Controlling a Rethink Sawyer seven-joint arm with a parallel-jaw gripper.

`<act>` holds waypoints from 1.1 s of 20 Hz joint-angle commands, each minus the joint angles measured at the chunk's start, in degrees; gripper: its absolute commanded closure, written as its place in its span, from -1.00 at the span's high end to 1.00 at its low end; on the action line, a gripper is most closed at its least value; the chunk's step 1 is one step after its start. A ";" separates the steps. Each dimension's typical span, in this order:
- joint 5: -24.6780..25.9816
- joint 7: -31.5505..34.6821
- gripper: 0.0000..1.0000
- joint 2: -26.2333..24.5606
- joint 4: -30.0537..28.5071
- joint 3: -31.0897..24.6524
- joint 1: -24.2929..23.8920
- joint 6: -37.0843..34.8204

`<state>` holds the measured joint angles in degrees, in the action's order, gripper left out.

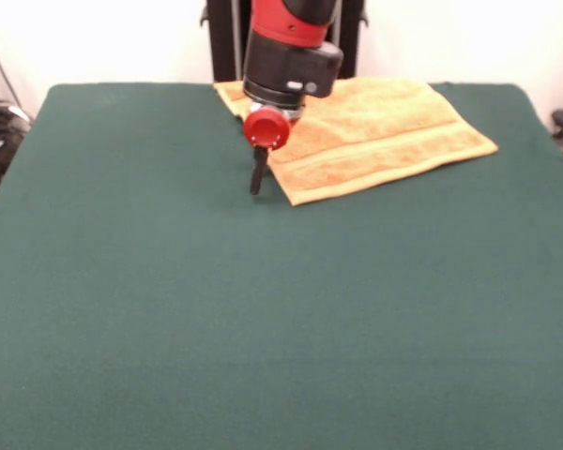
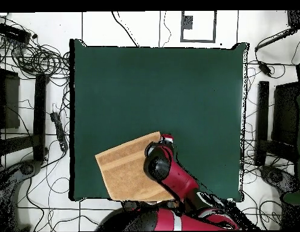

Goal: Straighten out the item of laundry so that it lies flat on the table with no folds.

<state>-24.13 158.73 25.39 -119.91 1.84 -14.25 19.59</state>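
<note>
The orange-yellow towel (image 1: 366,136) lies at the far side of the green table (image 1: 263,328), slightly askew, with a woven band running near its front edge. It looks flat on top; I cannot tell whether it is doubled over. My gripper (image 1: 256,180) hangs down from the red and black arm, its tip close to the cloth just left of the towel's left edge and near its front corner. It holds nothing that I can see. In the overhead view the towel (image 2: 122,170) lies at the table's (image 2: 158,84) bottom-left edge, and the arm (image 2: 159,163) covers its right side and hides the gripper.
Cables and stands (image 2: 37,60) lie on the floor around the table. A black pedestal (image 1: 227,37) stands behind the table's far edge.
</note>
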 commanded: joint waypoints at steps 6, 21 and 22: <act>-17.08 17.36 1.00 -8.87 0.87 -6.80 6.45 -8.42; -19.68 15.21 1.00 -0.63 5.43 12.98 20.36 -38.94; -19.44 15.21 1.00 -0.41 5.58 13.40 20.48 -39.60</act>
<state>-40.19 158.77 25.99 -119.45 14.02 3.57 -12.01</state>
